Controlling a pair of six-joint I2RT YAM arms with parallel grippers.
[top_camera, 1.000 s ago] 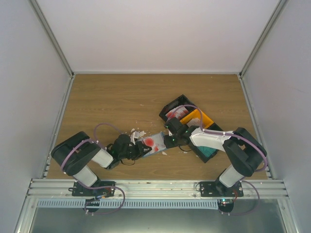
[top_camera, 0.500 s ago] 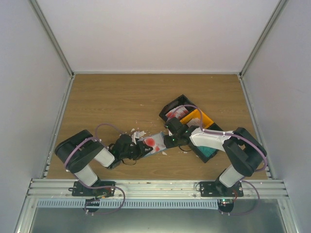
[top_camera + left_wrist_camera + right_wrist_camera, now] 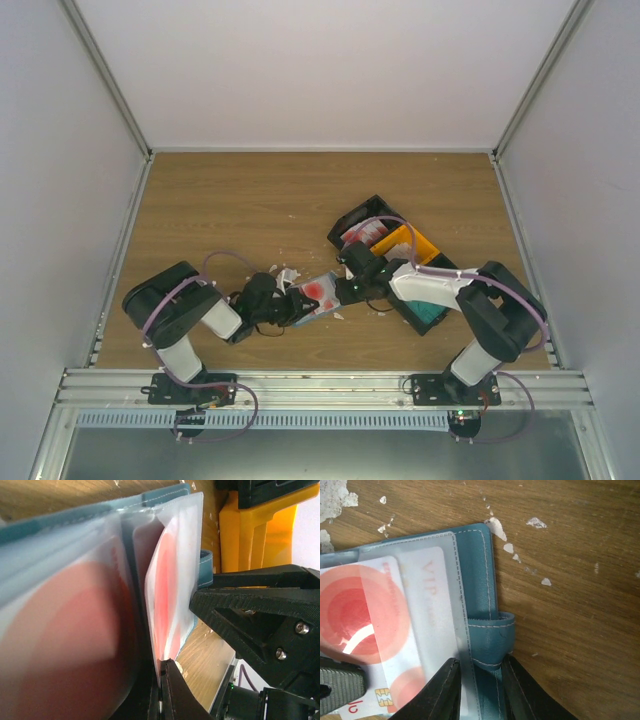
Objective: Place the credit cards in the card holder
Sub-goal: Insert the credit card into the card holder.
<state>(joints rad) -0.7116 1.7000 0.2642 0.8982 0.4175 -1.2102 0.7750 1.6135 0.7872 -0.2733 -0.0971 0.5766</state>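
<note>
The blue-teal card holder (image 3: 322, 292) lies open on the wood between both arms. My left gripper (image 3: 162, 680) is shut on the edge of a red-and-white credit card (image 3: 170, 595). That card stands partly inside a clear pocket of the card holder (image 3: 75, 515). My right gripper (image 3: 480, 690) is partly open around the card holder (image 3: 477, 580) at its edge, one finger on each side just below its teal loop. In the right wrist view a red-and-white credit card (image 3: 370, 630) and a whitish VIP card (image 3: 427, 595) show through the pockets.
A black tray (image 3: 365, 225) and an orange tray (image 3: 415, 245) lie just behind the right arm. Torn white scraps (image 3: 283, 275) litter the wood near the holder. In the left wrist view the right gripper's black body (image 3: 255, 625) sits close beside the card.
My left arm has shifted a little to the right, toward the holder. The right gripper's jaws have narrowed slightly on the holder's edge.
</note>
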